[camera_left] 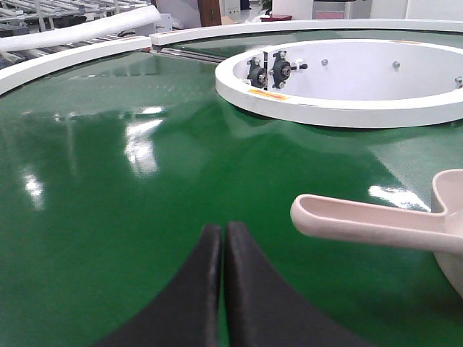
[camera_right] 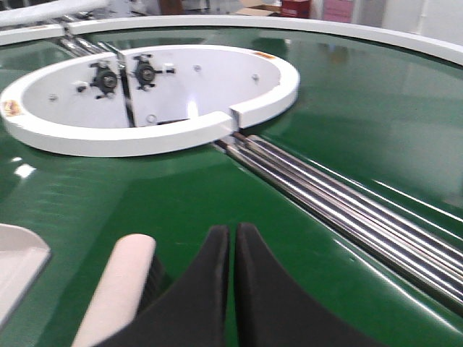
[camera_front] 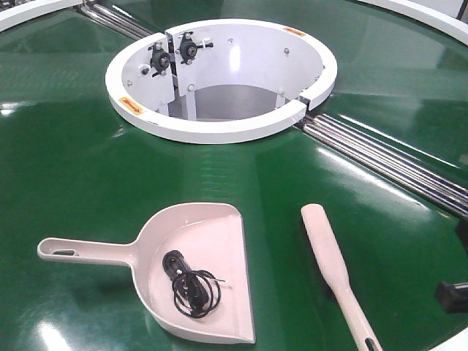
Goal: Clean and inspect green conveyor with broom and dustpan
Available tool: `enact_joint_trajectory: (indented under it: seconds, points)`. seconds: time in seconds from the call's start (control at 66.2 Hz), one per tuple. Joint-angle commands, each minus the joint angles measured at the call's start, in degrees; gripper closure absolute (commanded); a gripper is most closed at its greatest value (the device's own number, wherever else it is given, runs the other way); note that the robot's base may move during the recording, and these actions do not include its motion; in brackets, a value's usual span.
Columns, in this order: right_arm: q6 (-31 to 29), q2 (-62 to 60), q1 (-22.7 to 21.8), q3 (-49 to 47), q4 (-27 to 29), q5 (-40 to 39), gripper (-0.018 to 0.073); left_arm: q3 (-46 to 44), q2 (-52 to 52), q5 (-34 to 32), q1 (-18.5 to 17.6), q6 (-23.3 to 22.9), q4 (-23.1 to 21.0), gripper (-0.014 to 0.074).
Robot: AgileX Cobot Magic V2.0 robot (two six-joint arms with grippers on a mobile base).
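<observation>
The dustpan (camera_front: 212, 241) lies flat on the green conveyor (camera_front: 73, 168), handle pointing left, with a coil of black cable (camera_front: 191, 285) in its pan. To its right lies the broom (camera_front: 327, 248), handle toward the near edge. My left gripper (camera_left: 223, 231) hangs shut and empty just above the belt. The dustpan handle (camera_left: 362, 224) ends a little ahead and to its right, apart from it. My right gripper (camera_right: 233, 233) is also shut on nothing, with the broom head (camera_right: 123, 282) close by on its left.
The white ring hub (camera_front: 219, 131) sits mid-belt with bearing blocks (camera_front: 172, 55) on its inner wall. Chrome roller strips (camera_front: 395, 164) run from the hub toward the right edge. A dark piece of robot hardware (camera_front: 453, 296) shows at the far right. A white outer rim (camera_left: 72, 54) borders the belt.
</observation>
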Motion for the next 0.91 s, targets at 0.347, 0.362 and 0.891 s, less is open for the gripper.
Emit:
enact_joint_trajectory:
  seconds: [0.347, 0.362, 0.891]
  points:
    - [1.1, -22.5, -5.9, 13.1, -3.5, -3.0, 0.0565, 1.3, -0.9, -4.1, 0.2, -0.6, -0.5, 0.0620]
    - [1.1, -23.5, -5.9, 14.1, -3.5, -3.6, 0.0565, 1.3, -0.9, -4.1, 0.2, -0.6, -0.5, 0.0620]
    - [1.1, -30.3, -5.7, 15.0, -3.4, 0.9, 0.0565, 1.3, -0.9, -4.1, 0.2, -0.6, -0.5, 0.0620]
